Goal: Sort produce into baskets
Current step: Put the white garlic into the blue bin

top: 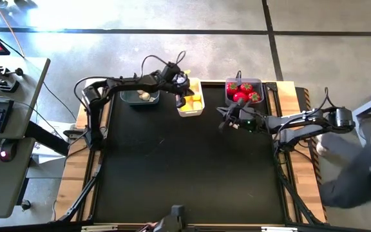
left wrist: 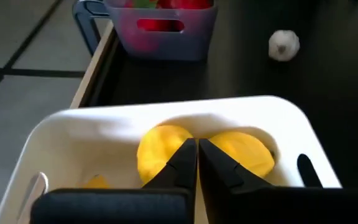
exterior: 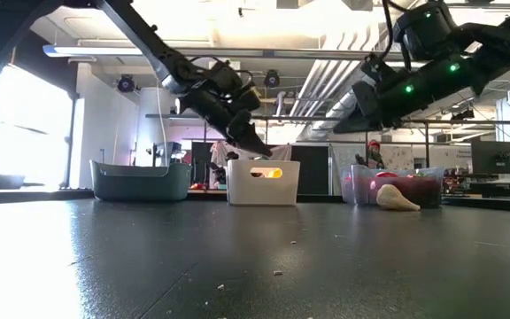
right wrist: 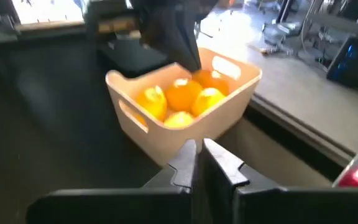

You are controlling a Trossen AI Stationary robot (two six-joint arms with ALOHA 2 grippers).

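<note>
Left gripper, closed and empty, hangs above the white basket's rim, over the lemons.

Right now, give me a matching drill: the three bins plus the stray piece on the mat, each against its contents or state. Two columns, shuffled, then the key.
Things:
1. white basket
2. left dark grey basket
3. right translucent basket
4. garlic piece

States:
A. holds red round pieces with green tops
B. lies loose on the mat, in no basket
C. holds yellow lemon-like pieces
D. holds whitish-beige pieces

Pairs: 1-C, 2-D, 3-A, 4-B
</note>
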